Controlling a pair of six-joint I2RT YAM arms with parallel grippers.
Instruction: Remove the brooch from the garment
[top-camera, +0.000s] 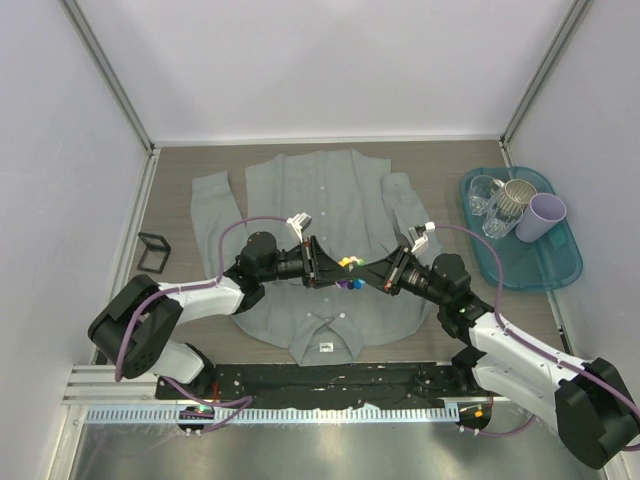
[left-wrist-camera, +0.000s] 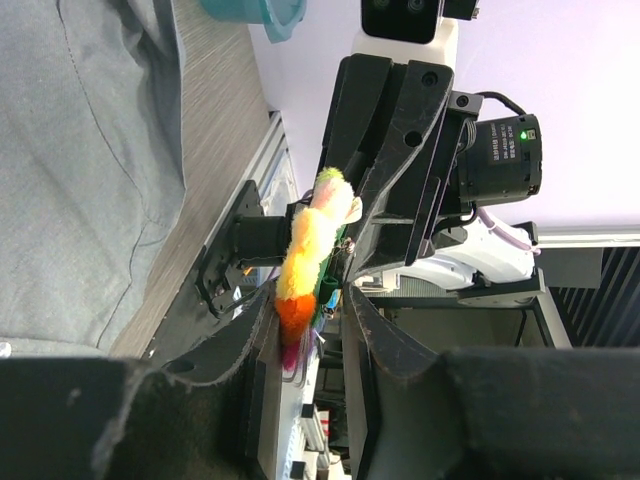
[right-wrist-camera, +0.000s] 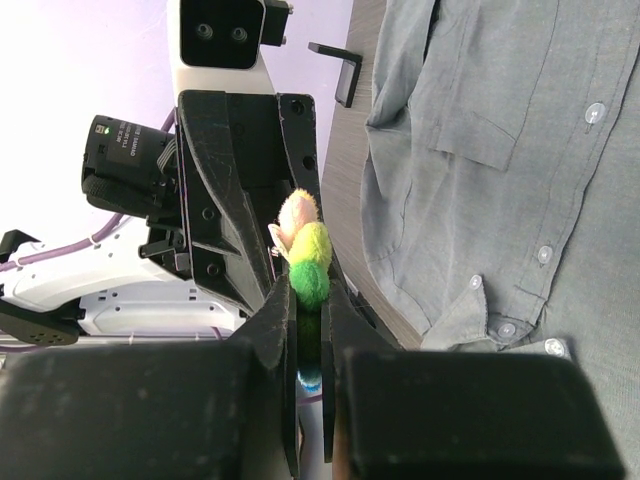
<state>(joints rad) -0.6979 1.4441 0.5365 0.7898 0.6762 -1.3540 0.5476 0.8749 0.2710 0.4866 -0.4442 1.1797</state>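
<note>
The left gripper (top-camera: 334, 268) reaches in high over the middle of the shirt (top-camera: 300, 190), which lies flat on the table, collar toward the arms. In the left wrist view its fingers (left-wrist-camera: 365, 330) stand on either side of the brooch's orange end, but whether they pinch it cannot be told. The brooch (top-camera: 350, 266) sits between the two grippers' tips, and both wrist views show it edge-on in the air with the cloth well behind it, so it looks already free of the shirt. The right gripper (top-camera: 369, 272) meets it from the other side. In the right wrist view its fingers (right-wrist-camera: 275, 320) are clamped on the brooch's green part (right-wrist-camera: 308, 270). The step in hand reads as a handover from one gripper to the other. The next move probably calls for the right fingers to open while the left hold the piece, then for the brooch to be carried clear of the shirt, perhaps toward the tray (top-camera: 560, 278), and set down.
</note>
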